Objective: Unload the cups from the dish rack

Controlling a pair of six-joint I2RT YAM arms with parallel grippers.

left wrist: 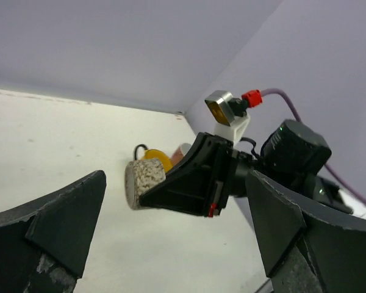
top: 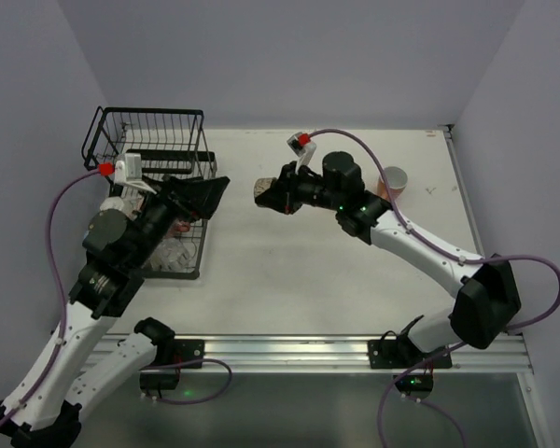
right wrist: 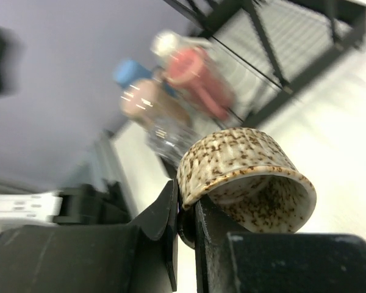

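Observation:
A beige speckled cup (right wrist: 244, 177) hangs in the air on its side, with my right gripper (right wrist: 186, 213) shut on its rim, one finger inside and one outside. From above, that cup (top: 264, 190) and the right gripper (top: 278, 194) are over mid-table, right of the black wire dish rack (top: 154, 154). My left gripper (top: 213, 196) stands open and empty by the rack's right side, facing the held cup (left wrist: 144, 182). Blurred in the rack (right wrist: 280, 55) are a pink cup (right wrist: 198, 82), a beige cup (right wrist: 147, 101), a light blue cup (right wrist: 131, 70) and a clear glass (right wrist: 168, 137).
A salmon-orange cup (top: 395, 181) stands on the table at the back right, behind the right arm. In the left wrist view a yellow cup (left wrist: 157, 160) sits beside it (left wrist: 182, 151). Walls close the table in at the back and on both sides.

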